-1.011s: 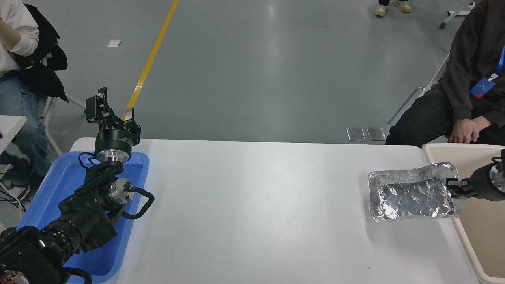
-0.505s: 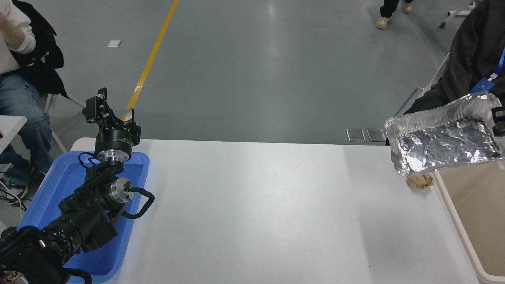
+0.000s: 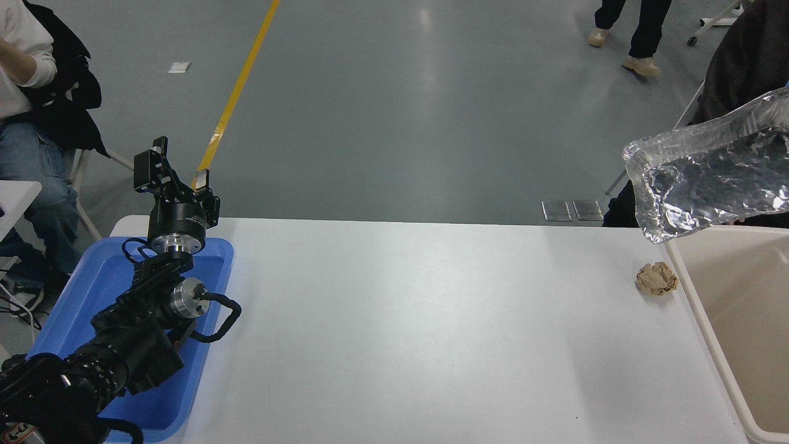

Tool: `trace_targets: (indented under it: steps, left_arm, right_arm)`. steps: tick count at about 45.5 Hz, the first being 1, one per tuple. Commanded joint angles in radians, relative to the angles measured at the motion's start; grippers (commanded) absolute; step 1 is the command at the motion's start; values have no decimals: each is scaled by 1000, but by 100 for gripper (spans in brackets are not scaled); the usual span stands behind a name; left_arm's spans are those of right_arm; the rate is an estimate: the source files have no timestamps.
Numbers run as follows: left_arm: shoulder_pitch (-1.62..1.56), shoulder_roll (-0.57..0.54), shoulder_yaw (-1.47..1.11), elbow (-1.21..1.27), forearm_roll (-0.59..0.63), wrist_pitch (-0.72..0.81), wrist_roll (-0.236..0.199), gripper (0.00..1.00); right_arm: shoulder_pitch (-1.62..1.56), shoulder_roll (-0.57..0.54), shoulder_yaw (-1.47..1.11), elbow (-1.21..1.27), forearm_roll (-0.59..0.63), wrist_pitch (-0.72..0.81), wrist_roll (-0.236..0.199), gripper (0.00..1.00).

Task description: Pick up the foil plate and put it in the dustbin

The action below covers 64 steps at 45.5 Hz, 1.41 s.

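Foil plate (image 3: 715, 179) hangs in the air at the right edge of the frame, tilted, its lower corner above the far rim of the dustbin (image 3: 684, 290) in the lower right. The right pincer is out of the frame, so its grip cannot be told. At lower left, the left arm reaches up over the blue tray (image 3: 80, 302), its left pincer (image 3: 175, 166) raised with fingers spread wide, holding nothing. A crumpled brown paper ball (image 3: 657, 278) lies on the white table (image 3: 400, 333) just beside the dustbin.
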Motion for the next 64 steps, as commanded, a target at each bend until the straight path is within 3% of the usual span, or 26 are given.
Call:
trace_targets:
  steps: [1, 6, 18, 25, 36, 56, 57, 58, 59, 60, 64]
  left_arm:
    - [1, 0, 0, 0, 0, 0, 0, 100]
    - [0, 0, 0, 0, -1, 0, 0, 100]
    - [0, 0, 0, 0, -1, 0, 0, 100]
    - [0, 0, 2, 0, -1, 0, 0, 100]
    - [0, 2, 2, 0, -1, 0, -1, 100]
    - [0, 2, 2, 0, -1, 0, -1, 100]
    - [0, 2, 2, 0, -1, 0, -1, 100]
    - [0, 2, 2, 0, -1, 0, -1, 100]
    - [0, 2, 2, 0, -1, 0, -1, 100]
    - [0, 2, 2, 0, -1, 0, -1, 100]
    - [0, 2, 2, 0, -1, 0, -1, 100]
  right_arm:
    - [-162, -59, 15, -184, -10, 3, 6, 0]
    - [-308, -104, 72, -268, -10, 3, 31, 0]
    - [-776, -64, 189, -530, -4, -322, 134, 0]
    - [-1058, -8, 353, -661, 10, -493, 131, 0]
    - [-1393, 144, 523, -877, 11, -614, 129, 0]
    - [-1456, 184, 542, -876, 11, -704, 109, 0]
    - [-1456, 184, 542, -874, 11, -706, 109, 8]
    - [-1454, 184, 543, -874, 11, -708, 109, 35]
    - [-1453, 186, 548, -874, 11, -709, 111, 81]
    - [-1451, 186, 551, -873, 13, -708, 109, 100]
    - [-1445, 187, 583, -870, 13, -704, 111, 100]
